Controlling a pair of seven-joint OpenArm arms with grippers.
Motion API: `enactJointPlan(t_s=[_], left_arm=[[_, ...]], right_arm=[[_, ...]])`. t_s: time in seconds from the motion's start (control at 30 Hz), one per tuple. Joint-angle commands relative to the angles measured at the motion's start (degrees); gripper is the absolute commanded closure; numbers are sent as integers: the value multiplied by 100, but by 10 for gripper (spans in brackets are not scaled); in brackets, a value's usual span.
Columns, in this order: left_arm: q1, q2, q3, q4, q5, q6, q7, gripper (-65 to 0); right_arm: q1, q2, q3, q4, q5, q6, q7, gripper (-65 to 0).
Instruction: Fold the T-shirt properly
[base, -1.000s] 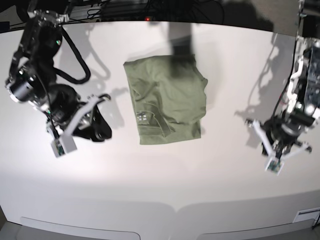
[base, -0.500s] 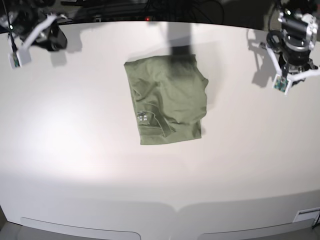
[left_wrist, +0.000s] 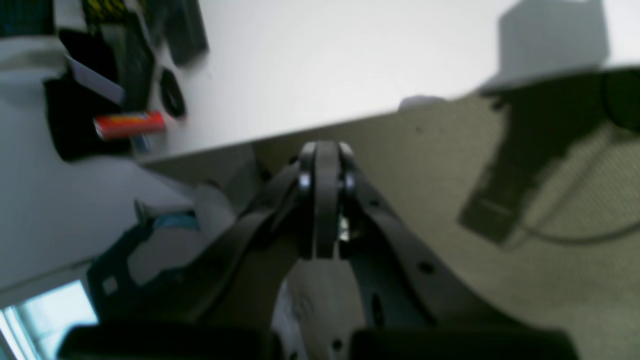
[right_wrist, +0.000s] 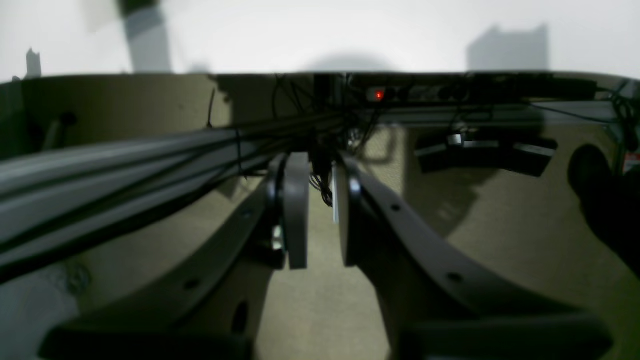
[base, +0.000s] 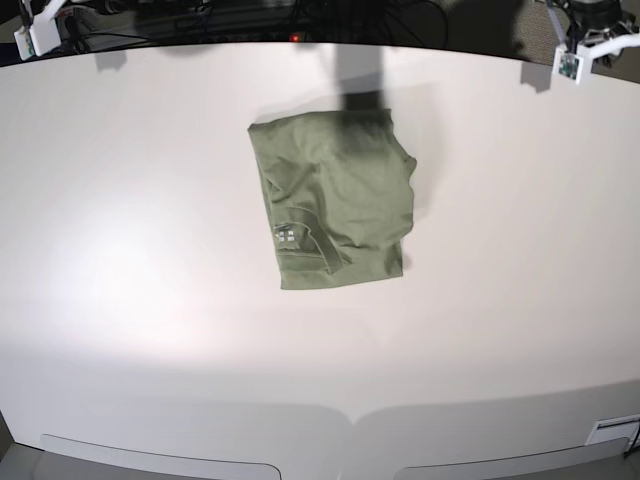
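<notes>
The sage-green T-shirt (base: 335, 200) lies folded into a rough rectangle at the middle of the white table (base: 140, 300), its small white checkered label (base: 285, 237) near the left edge. Neither gripper touches it. Only the wrist end of the left arm (base: 583, 48) shows at the top right corner of the base view, and the wrist end of the right arm (base: 38, 28) at the top left. The left gripper (left_wrist: 325, 165) is shut on nothing, beyond the table edge. My right gripper (right_wrist: 320, 210) stands slightly open and empty, over the floor behind the table.
A red object (left_wrist: 130, 125) and dark items lie on the corner of the table in the left wrist view. Behind the table run bundled cables (right_wrist: 150, 150) and a power strip with a red light (right_wrist: 378, 94). The floor is olive carpet (left_wrist: 550, 280).
Both arms have drawn back from the table's sides to its far corners, almost out of the base view. The T-shirt has not moved.
</notes>
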Motion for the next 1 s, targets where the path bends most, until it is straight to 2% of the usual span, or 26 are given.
enactJointPlan(t_s=[0.0,0.13,0.27,0.3,0.37,0.43,0.5,0.67,0.7,0.73,0.87,0.97], left_arm=[[85,26,-35,-46,144,68,-68,0],[103,229,-39,-1001,17,72,-455,0],[22,229,-39,-2424,-575,81,-1078,0],[-28,245,-39,-2774,-734,66,-1272,0],[-190,341,-39,-3423,-1075,-35,-1574,0],[-409,487,-39,-4026,-1532,-328,-1886,0],[-647,638,-39,-4599,-2155,-822,-2343,0],[-1320,1025,-37,-6111,-3834,-3018,-3471,0],[-1464,1104,-37,-6441,-3989,-3383,-3626,0],[-1611,1178,-37,-6782,-4037,-3602,-3788,0],[-2164,1364,-37,-8072,-4017,-3672,-4256,0],[-2450,1416,-37,-8780,-4015,-3755,-4284,0]], right_arm=[[-177,33,7,35,157,-14,2,-110],[-337,31,-310,-391,153,-14,2,-110],[-330,57,-966,-1279,131,-14,-9,-110],[-328,87,-1147,-1556,83,-14,94,-110],[-315,203,-1534,-2173,-131,-14,640,-110],[-247,319,-1897,-2813,-363,-14,1213,-110],[-48,400,-2232,-3436,-796,-14,1537,-110],[905,562,-2935,-5165,-1987,-14,2378,-110],[1137,590,-3071,-5530,-2140,-14,2520,-110],[1379,605,-3200,-5882,-2299,-14,2597,-110],[2271,605,-3681,-7149,-3139,-14,3069,-110],[2863,605,-4046,-7965,-3851,-14,3705,-110]])
